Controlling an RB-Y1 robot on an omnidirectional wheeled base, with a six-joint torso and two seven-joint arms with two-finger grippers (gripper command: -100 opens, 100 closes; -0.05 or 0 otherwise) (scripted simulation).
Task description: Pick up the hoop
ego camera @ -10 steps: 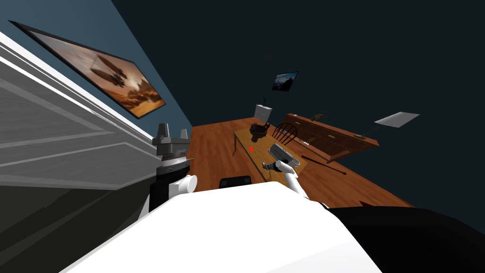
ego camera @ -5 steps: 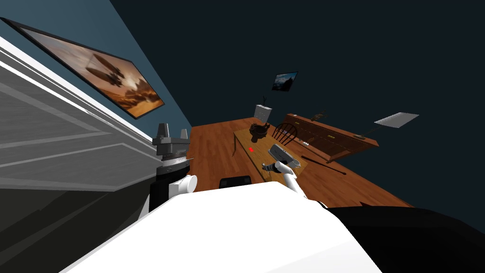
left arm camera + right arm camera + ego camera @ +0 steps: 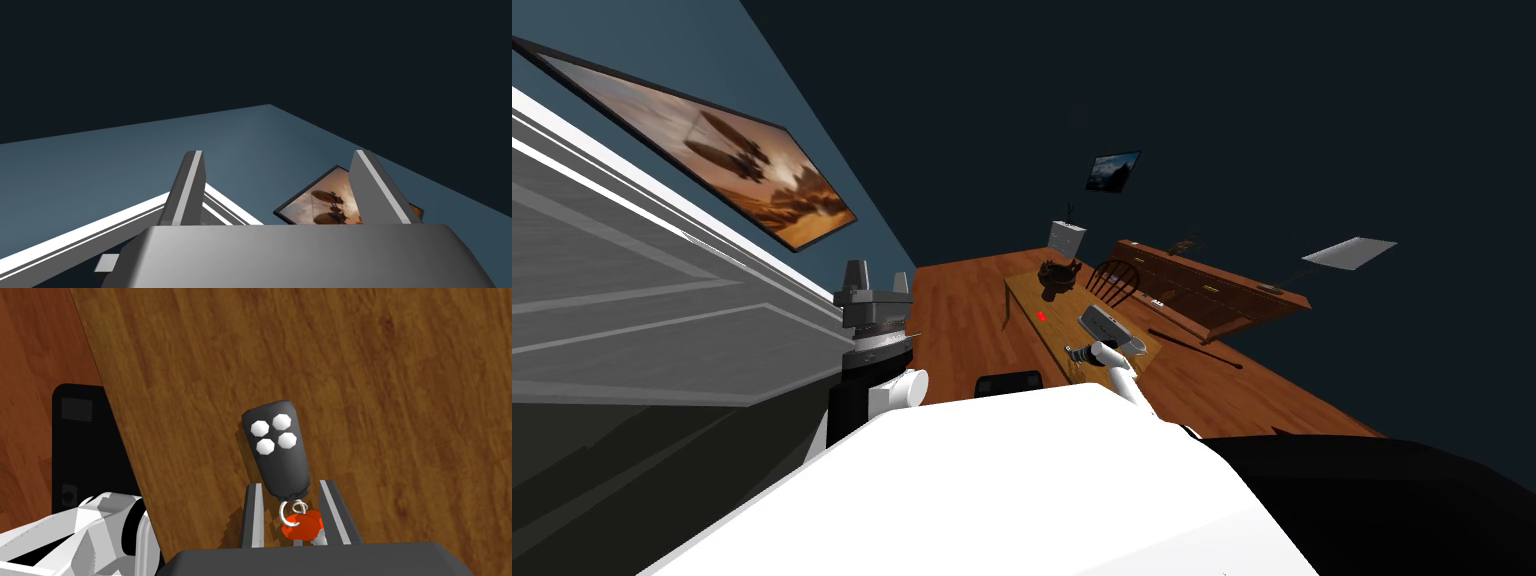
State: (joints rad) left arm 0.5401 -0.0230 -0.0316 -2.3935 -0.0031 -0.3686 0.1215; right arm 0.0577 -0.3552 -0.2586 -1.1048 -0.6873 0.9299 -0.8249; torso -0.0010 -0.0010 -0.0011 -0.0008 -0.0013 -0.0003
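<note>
The hoop (image 3: 294,511) is a small silver key ring lying on the brown wooden table (image 3: 400,388). It links a black fob (image 3: 277,448) with four white buttons to a red tag (image 3: 302,525). My right gripper (image 3: 290,488) is down over it, its narrowed fingers standing clear on either side of the fob's lower end, ring and tag between them. In the head view that gripper (image 3: 1074,350) sits at the table's near end. My left gripper (image 3: 280,155) stands open and holds nothing, raised at my left (image 3: 872,285) beside the wall.
Farther along the table (image 3: 1027,295) lie a grey box (image 3: 1107,325), a small red thing (image 3: 1041,316) and a dark object (image 3: 1059,275). A chair (image 3: 1114,280) and a sideboard (image 3: 1212,285) stand beyond. A black block (image 3: 85,448) sits just past the table's edge.
My right forearm has dropped slightly toward the table's near end. The left arm has not moved.
</note>
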